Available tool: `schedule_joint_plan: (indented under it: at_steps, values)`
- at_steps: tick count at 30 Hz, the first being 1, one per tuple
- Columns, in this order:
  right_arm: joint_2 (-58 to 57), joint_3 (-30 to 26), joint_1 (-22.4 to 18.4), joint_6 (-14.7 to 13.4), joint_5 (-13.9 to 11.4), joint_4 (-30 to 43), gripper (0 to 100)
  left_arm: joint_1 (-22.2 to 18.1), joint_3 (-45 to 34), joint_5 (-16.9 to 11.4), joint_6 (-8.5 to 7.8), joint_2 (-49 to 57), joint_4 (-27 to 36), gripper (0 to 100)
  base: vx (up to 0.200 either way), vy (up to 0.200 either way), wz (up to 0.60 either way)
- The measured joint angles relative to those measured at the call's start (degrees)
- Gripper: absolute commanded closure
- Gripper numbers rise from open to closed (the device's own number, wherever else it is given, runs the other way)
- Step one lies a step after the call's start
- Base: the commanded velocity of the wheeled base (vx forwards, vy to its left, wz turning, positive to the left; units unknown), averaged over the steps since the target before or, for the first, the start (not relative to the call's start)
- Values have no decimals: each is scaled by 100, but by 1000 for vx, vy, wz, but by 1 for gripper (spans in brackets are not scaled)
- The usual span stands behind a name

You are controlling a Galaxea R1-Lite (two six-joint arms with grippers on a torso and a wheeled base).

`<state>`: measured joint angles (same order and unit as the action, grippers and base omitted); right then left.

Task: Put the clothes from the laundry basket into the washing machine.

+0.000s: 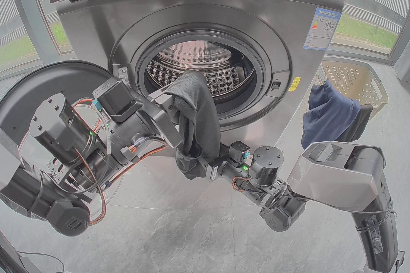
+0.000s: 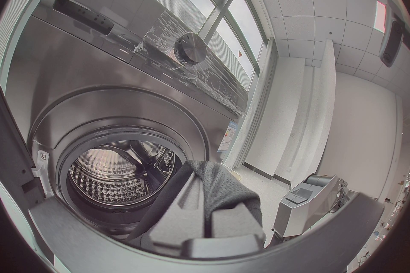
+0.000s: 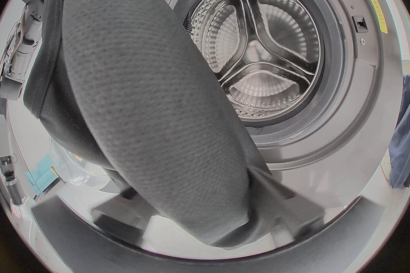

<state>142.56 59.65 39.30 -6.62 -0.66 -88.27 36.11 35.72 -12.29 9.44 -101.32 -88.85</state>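
A dark grey mesh garment [image 1: 196, 116] hangs in front of the washing machine's open drum [image 1: 194, 60]. My left gripper [image 1: 168, 101] is shut on its upper end, level with the lower rim of the opening; in the left wrist view the cloth [image 2: 222, 188] drapes over the closed fingers [image 2: 183, 210]. My right gripper [image 1: 208, 168] is at the garment's lower end, below the opening. In the right wrist view its fingers [image 3: 294, 205] stand wide apart with the garment [image 3: 149, 107] bulging between them, in front of the drum [image 3: 265, 56].
The round machine door [image 1: 42, 90] stands swung open on the left behind my left arm. The beige laundry basket [image 1: 358, 82] stands right of the machine, with a blue garment [image 1: 326, 116] and a dark one [image 1: 361, 124] hanging over its rim. The grey floor lies below.
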Motion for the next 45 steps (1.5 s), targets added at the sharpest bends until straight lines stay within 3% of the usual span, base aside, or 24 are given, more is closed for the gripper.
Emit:
schedule_joint_plan:
  at_steps: [7, 13, 24, 29, 30, 38, 45]
  values:
    - [-176, -232, -113, -9, 77, -7, 100, -102, 9, 24, 16, -30, 0, 100, 0, 0, 0]
    - [-722, -389, -328, -9, 194, 61, 100, -461, -28, 35, 6, -221, 2, 100, 0, 0, 0]
    - [-1537, -549, -483, -22, 229, 134, 100, -714, -763, -9, -128, -775, 0, 100, 0, 0, 0]
    - [-1698, -577, -400, -38, 229, 101, 100, -725, -918, -44, -301, -1142, -5, 100, 0, 0, 0]
    - [-1718, -590, -384, -38, 232, 94, 100, -728, -931, -51, -343, -1208, -5, 0, 0, 0, 0]
    - [-1788, -635, -372, -33, 232, 82, 100, -703, -1106, -66, -440, -1577, -16, 0, 0, 0, 0]
    - [-1833, -610, -395, -33, 232, 126, 100, -638, -1704, -569, -789, -1848, -16, 0, 0, 0, 0]
